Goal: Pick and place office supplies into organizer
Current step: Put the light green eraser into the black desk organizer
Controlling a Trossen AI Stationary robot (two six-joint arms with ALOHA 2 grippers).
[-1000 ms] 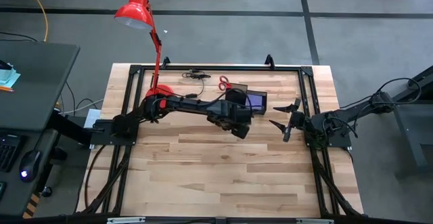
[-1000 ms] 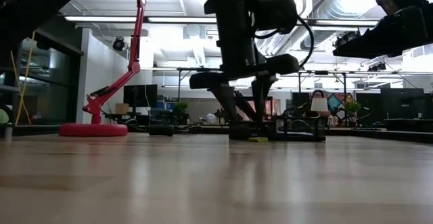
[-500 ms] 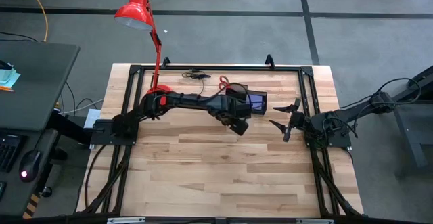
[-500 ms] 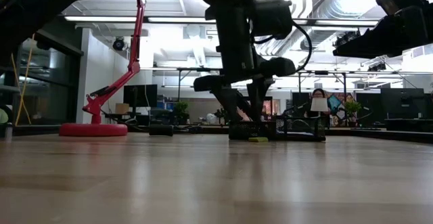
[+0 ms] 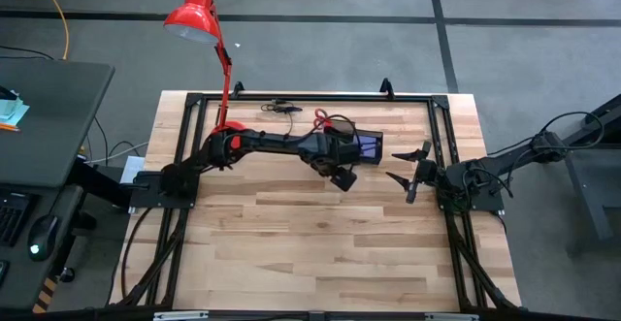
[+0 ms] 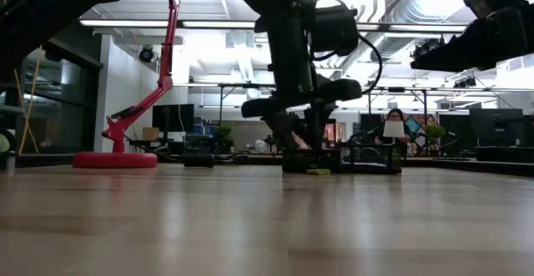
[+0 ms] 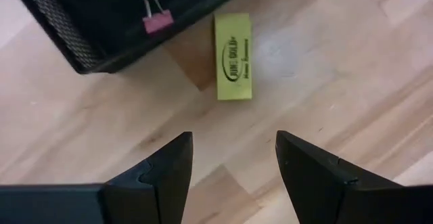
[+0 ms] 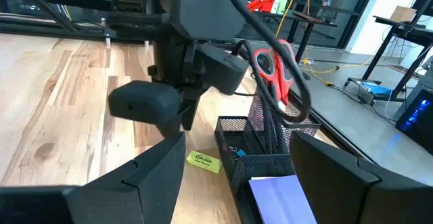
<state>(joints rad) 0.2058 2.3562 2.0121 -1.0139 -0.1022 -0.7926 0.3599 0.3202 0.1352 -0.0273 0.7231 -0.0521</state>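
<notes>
Your left gripper (image 7: 233, 166) hung with its fingers apart and nothing between them, just above the bare wood of the table (image 5: 320, 234). A little ahead of it lay the yellow-green piece (image 7: 233, 55), a small flat block with dark printed letters, most likely an eraser. It rested flat on the wood, close beside the wall of the black mesh organizer (image 7: 64, 34), and I could not tell if it touched that wall.

I judged this piece to be very light and a bit rubbery, so it would give good friction to the fingers and would not break. It was thin and low, so the fingers had to come nearly down to the wood. The best hold seemed to be across its two long edges, near the middle; the organizer wall left little room on that side.

Inside the organizer, a pink binder clip (image 7: 157, 17) lay on the floor of a near compartment, the purple note pad (image 8: 277, 193) sat in another, and the red-handled scissors (image 8: 276, 68) stood in the taller section.

Farther off, your right gripper (image 5: 409, 169) waited with its fingers spread and empty, well apart from the organizer.
</notes>
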